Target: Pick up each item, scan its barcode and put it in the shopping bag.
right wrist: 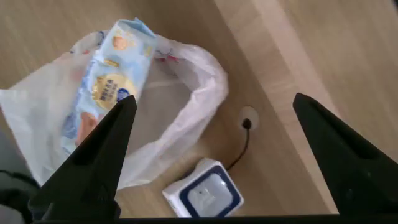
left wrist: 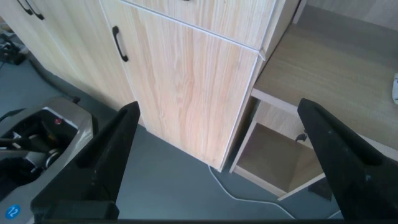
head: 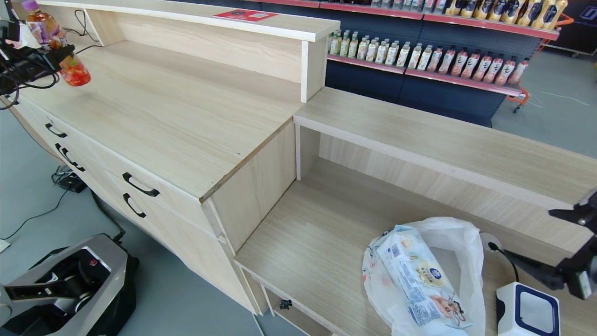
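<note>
Now both tools are spread wide and hold nothing: the right gripper [right wrist: 214, 98] hangs above the shopping bag [right wrist: 199, 81], where a soft pack [right wrist: 112, 74] lies near the scanner [right wrist: 205, 191], and the left gripper [left wrist: 219, 104] hangs by the cabinet front [left wrist: 186, 74]. A drink bottle [head: 43, 29] is at the counter's [head: 177, 116] far left end, well apart. It looks full, so rather heavy, smooth and round — I would take its middle, not the cap.

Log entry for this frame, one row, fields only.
left end effector open, empty | right end effector open above shopping bag and scanner | wipes pack in bag | bottle at counter's left end
</note>
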You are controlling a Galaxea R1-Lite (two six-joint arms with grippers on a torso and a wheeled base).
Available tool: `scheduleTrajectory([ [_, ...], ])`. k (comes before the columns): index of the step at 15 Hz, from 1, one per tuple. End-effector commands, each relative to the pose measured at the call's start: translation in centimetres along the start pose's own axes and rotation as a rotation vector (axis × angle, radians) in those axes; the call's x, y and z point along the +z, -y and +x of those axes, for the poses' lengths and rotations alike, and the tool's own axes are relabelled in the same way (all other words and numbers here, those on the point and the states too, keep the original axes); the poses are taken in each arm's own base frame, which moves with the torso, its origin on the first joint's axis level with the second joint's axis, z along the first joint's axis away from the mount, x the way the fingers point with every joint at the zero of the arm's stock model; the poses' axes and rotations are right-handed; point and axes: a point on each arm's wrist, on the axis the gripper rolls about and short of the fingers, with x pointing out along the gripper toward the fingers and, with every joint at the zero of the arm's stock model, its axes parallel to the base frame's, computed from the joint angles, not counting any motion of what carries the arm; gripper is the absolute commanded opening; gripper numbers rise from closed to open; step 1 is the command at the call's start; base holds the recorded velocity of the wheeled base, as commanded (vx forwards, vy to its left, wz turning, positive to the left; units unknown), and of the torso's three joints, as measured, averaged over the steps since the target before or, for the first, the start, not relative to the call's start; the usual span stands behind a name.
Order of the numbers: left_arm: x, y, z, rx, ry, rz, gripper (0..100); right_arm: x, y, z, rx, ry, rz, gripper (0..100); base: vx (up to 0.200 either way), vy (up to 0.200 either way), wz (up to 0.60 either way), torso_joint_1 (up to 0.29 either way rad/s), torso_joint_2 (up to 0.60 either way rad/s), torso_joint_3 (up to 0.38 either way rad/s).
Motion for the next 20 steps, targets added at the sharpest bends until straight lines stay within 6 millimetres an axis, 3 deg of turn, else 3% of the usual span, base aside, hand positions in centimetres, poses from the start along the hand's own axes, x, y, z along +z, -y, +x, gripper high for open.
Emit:
scheduleTrajectory([
  [1,0.0,0.0,0.0,-0.002,-0.001,0.000,100,1.5,0.7,-5.3,-0.204,0.091,-0.104,100,0.000,0.000,-0.60,-0.193,0.43,0.246],
  [4,0.0,0.0,0.0,-0.002,-0.001,0.000,100,1.4,0.4,-6.6,-0.258,0.087,-0.113,100,0.000,0.000,-0.60,-0.142,0.44,0.232],
  [9,0.0,0.0,0.0,0.000,-0.001,0.000,100,-0.6,-0.6,-6.2,-0.267,-0.014,-0.070,100,0.000,0.000,-0.60,-0.158,0.41,0.259],
  [12,0.0,0.0,0.0,0.000,-0.001,0.000,100,-1.7,-1.3,-5.6,-0.193,-0.088,0.056,100,0.000,0.000,0.00,-0.095,0.27,0.170],
  [17,0.0,0.0,0.0,0.000,-0.001,0.000,100,-1.9,-1.8,-6.2,-0.216,-0.064,0.231,100,0.000,0.000,0.00,-0.003,0.01,0.010],
  [20,0.0,0.0,0.0,0.000,-0.001,0.000,100,-3.3,-2.5,-6.3,-0.363,-0.180,0.421,100,0.000,0.000,0.00,0.000,0.00,0.000],
])
